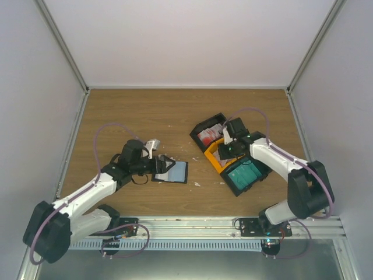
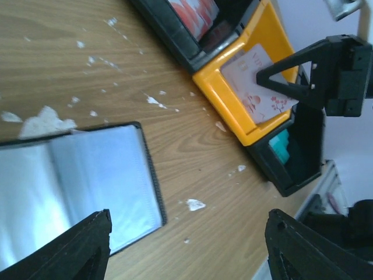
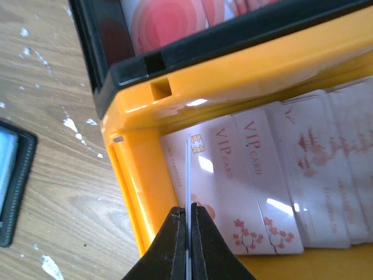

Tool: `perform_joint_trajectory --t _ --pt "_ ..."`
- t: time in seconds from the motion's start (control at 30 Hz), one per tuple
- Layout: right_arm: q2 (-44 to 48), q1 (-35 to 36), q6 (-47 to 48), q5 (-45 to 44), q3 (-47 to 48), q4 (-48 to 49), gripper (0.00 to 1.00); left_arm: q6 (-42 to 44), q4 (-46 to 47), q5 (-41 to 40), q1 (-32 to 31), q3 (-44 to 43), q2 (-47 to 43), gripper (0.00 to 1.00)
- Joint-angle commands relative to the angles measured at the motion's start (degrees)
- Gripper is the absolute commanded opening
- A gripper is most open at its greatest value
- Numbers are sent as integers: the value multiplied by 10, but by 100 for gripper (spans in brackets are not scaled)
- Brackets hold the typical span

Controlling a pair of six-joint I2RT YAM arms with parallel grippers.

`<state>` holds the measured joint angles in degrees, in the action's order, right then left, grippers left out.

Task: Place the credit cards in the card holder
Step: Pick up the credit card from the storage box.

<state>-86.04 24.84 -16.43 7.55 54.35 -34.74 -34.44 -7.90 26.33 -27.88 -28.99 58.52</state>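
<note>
My left fingers (image 2: 73, 251) hang spread wide, gripping nothing, over the open card holder (image 1: 172, 171) left of centre on the counter (image 1: 145, 116). Further back, centre-right, I've got my right fingers (image 3: 178, 239) clenched on one credit card (image 3: 188, 166), edge-on above the other cards (image 3: 280, 192) in the orange tray (image 3: 233, 87).

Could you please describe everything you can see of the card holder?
The card holder lies open and flat on the wooden table, like a book. Black border, glossy pale blue-grey pockets; no card shows in them. White scraps lie beside one edge. The left gripper hangs at its edge, jaws open; whether it touches is unclear.
</note>
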Motion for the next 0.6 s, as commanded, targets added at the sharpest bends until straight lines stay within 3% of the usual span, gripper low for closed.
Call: perform_joint_trajectory --t 0.0,0.17,0.37,0.57 --pt "64 -20 -16 -11 -15 22 1 -22 92 44 -24 -28 44 77" --pt "127 -55 -24 28 -48 58 0 -31 146 54 -61 -75 110 91" --pt "214 -98 -71 148 -127 148 1 -85 250 132 -76 -120 198 98" --pt "252 -110 -133 256 -163 247 1 -100 283 155 -101 -190 271 99"
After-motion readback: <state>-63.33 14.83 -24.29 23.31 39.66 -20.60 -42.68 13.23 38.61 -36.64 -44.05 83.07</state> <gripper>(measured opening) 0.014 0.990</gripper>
